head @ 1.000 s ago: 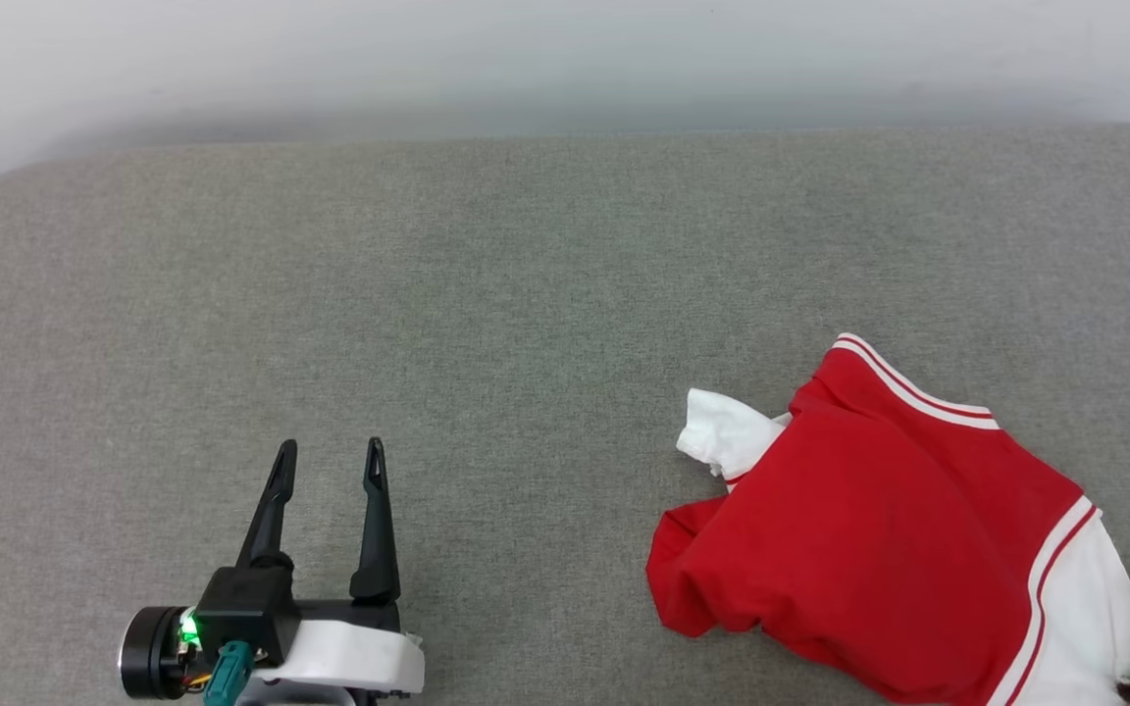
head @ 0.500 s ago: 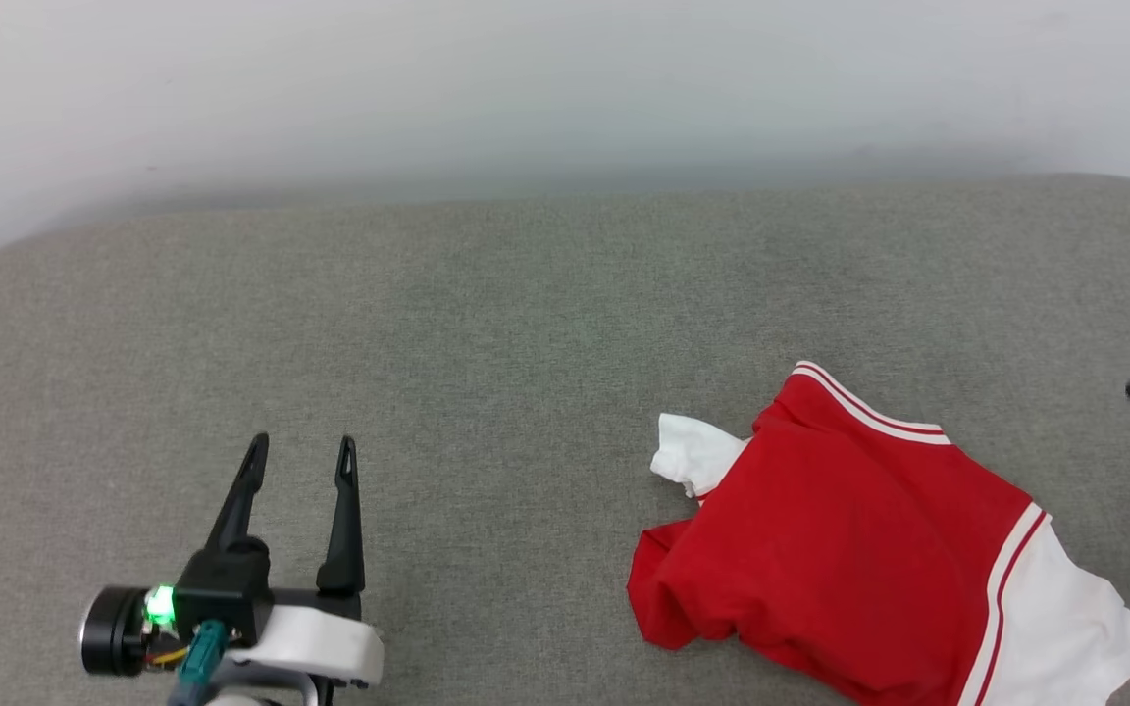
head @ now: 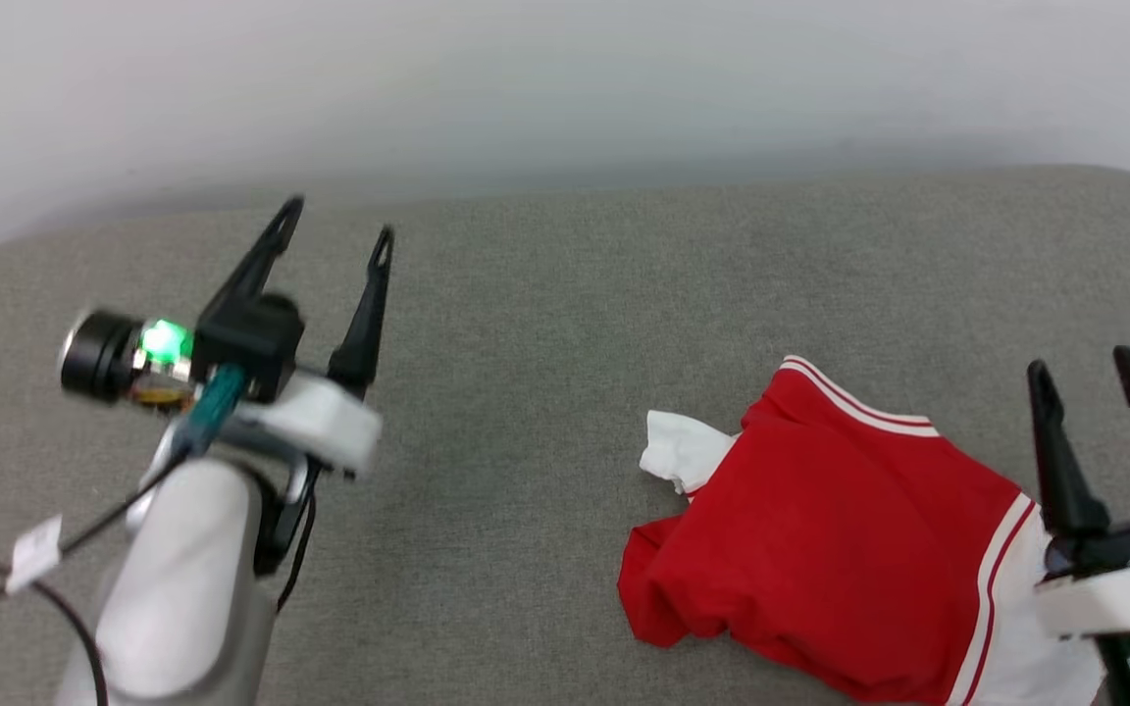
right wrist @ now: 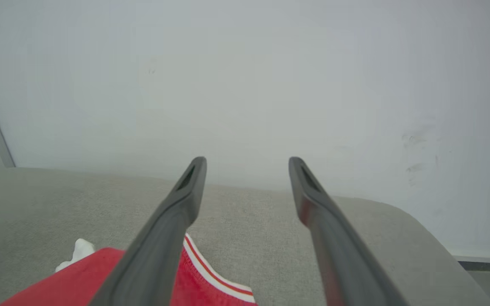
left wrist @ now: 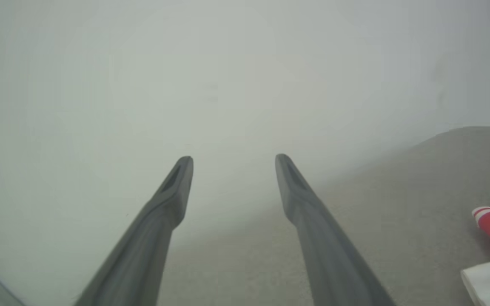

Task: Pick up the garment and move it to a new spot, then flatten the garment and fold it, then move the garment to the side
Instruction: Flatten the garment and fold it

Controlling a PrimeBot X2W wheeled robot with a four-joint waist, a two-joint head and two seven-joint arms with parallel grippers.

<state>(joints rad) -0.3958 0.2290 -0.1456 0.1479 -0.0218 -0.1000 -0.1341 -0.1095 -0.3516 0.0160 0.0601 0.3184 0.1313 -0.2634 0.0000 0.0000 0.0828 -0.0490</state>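
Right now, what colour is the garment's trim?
The trim on the garment is red-and-white striped; clearest in head view.

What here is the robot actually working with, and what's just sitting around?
Part of the job: the red and white garment, crumpled; left pincer and right pincer, both open, holding nothing.
Just there: the grey padded surface under it; the pale wall behind.

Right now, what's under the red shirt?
The red shirt lies crumpled on the grey cushion, which shows beside it. A white sleeve pokes out from under its far left edge. Anything else beneath the cloth is covered, so I cannot tell.
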